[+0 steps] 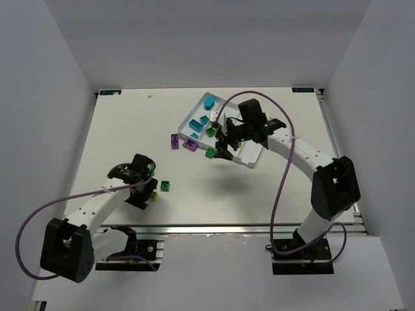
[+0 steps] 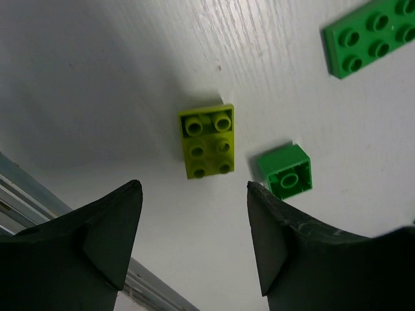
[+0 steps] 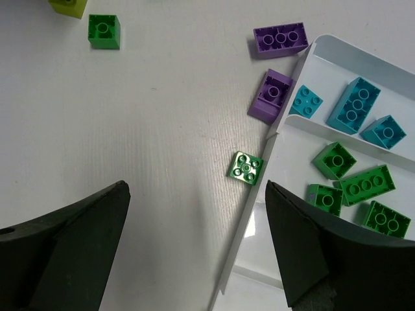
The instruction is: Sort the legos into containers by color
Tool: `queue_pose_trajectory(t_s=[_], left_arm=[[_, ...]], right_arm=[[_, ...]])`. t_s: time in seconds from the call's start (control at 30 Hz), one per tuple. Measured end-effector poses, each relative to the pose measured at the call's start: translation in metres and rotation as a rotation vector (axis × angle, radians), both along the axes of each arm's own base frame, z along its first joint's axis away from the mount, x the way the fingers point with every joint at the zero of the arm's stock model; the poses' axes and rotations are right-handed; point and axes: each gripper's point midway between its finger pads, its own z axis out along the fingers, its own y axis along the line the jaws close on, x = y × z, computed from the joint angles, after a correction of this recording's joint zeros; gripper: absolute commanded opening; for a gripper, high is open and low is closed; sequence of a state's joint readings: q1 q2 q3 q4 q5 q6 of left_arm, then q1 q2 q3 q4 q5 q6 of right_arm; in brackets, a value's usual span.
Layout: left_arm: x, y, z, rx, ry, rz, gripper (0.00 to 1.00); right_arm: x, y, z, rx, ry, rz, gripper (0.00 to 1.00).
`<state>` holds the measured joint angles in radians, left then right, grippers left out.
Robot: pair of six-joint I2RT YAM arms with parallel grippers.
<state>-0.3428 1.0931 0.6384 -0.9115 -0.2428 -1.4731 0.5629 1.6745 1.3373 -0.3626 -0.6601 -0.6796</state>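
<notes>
Both claws stand apart and empty. The left claw point(image 2: 193, 189) hangs over a yellow-green brick point(image 2: 207, 141) lying studs-up on the surface point(image 2: 97, 78), with a small green brick point(image 2: 285, 172) just beside it, all well away from the tray point(image 3: 331, 65); the right claw point(image 3: 196, 188) hovers wide open just outside the tray's long outer wall, above a glossy green brick point(image 3: 246, 167) that sits close against that wall but outside it; two purple bricks point(image 3: 272, 96) lie by the tray's corner, also outside; inside, cyan bricks point(image 3: 353, 102) fill one compartment and green bricks point(image 3: 367, 184) the next. I'd say this is the picking step, each arm lined up on a stray; the next move calls for a square descent and a close across the brick's sides, and for the right arm the wall leaves little room for one finger. Seen from above, the right arm covers much of the tray and the wrist view cuts it off, so I can't tell what the remaining compartments hold.
</notes>
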Motion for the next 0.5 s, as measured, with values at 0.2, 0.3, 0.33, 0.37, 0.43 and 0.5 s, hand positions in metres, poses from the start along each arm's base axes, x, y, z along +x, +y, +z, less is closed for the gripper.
queue_pose_trajectory(t_s=[0.2,0.3,0.33,0.37,0.43,0.5], left_arm=[[0.01,0.012,-0.015,0.03,0.042,0.005,0.75],[0.015,0.015,-0.021,0.047,0.073,-0.011,0.69],[0.017,0.015,-0.022,0.05,0.079,-0.015,0.66],[0.019,0.015,-0.024,0.052,0.083,-0.021,0.57],[0.02,0.015,-0.026,0.055,0.089,-0.035,0.49],[0.021,0.015,-0.027,0.051,0.087,-0.041,0.36]], right_arm=[[0.001,-0.004,0.005,0.011,-0.009,-0.013,0.89],[0.001,-0.006,0.004,0.013,-0.008,-0.021,0.89],[0.002,-0.007,0.004,0.013,-0.007,-0.023,0.89],[0.003,-0.008,0.004,0.014,-0.006,-0.027,0.89],[0.004,-0.009,0.005,0.016,-0.009,-0.032,0.89],[0.005,-0.011,0.008,0.019,-0.013,-0.038,0.89]])
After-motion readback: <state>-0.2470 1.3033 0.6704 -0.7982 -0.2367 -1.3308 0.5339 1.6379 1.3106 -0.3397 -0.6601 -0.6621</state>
